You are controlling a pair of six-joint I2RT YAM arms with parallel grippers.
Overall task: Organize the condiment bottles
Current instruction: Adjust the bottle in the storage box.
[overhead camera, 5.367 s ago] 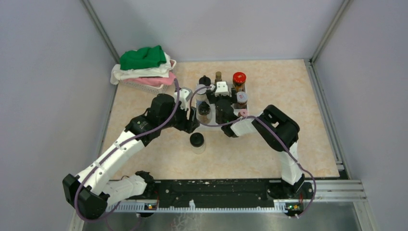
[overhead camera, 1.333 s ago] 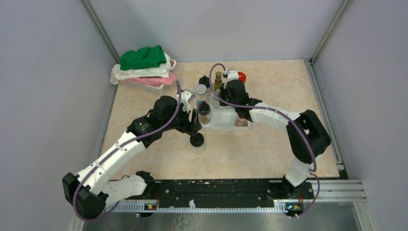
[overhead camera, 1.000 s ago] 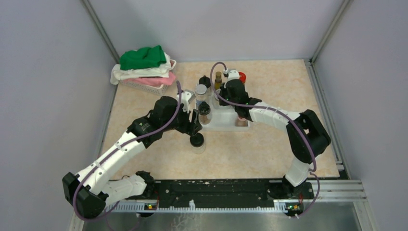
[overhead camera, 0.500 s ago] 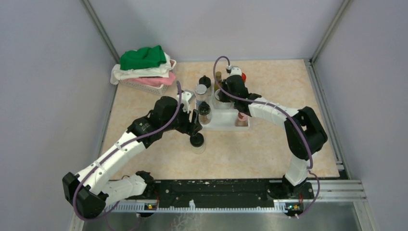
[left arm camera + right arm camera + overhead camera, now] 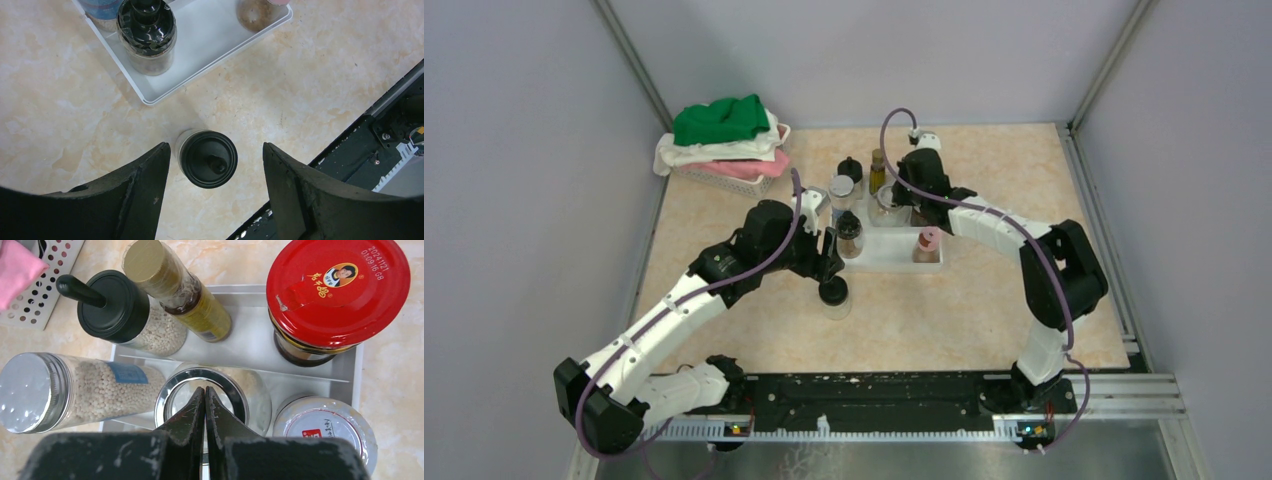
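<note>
- The left jaws stand wide apart and hold nothing. One finger is on each side of a loose black-capped jar [image 5: 208, 158], and neither touches it.
- This jar stands upright on the bench [image 5: 310, 75], just off the near corner of the white stepped tray [image 5: 200, 45].
- It looks like clear glass under a knobbed plastic cap, so likely rigid, smooth, breakable and fairly light. The safest hold seems to be squarely across the glass body just below the cap, because the round wall could slip or twist.
- The right jaws are pressed together and empty, hovering over a silver-rimmed jar [image 5: 250, 395] on the tray's middle step.
- On the back step are a red-lidded jar [image 5: 337, 290], a slim amber bottle [image 5: 175, 287] and a grain-filled black-capped jar [image 5: 107, 300].
- A silver-capped jar [image 5: 30, 390] sits at the tray's left edge, and a white-and-red-capped jar [image 5: 325, 435] sits to the right.
- The front step holds a front black-capped jar [image 5: 146, 30] and a pink-capped jar [image 5: 927, 240], with bare tray between them, probably room for the loose one.
- The bench is beige, marbled and smooth, so a nudged jar may slide.
- Grey walls enclose the bench, and a basket of folded cloths [image 5: 724, 150] sits at the far left.
</note>
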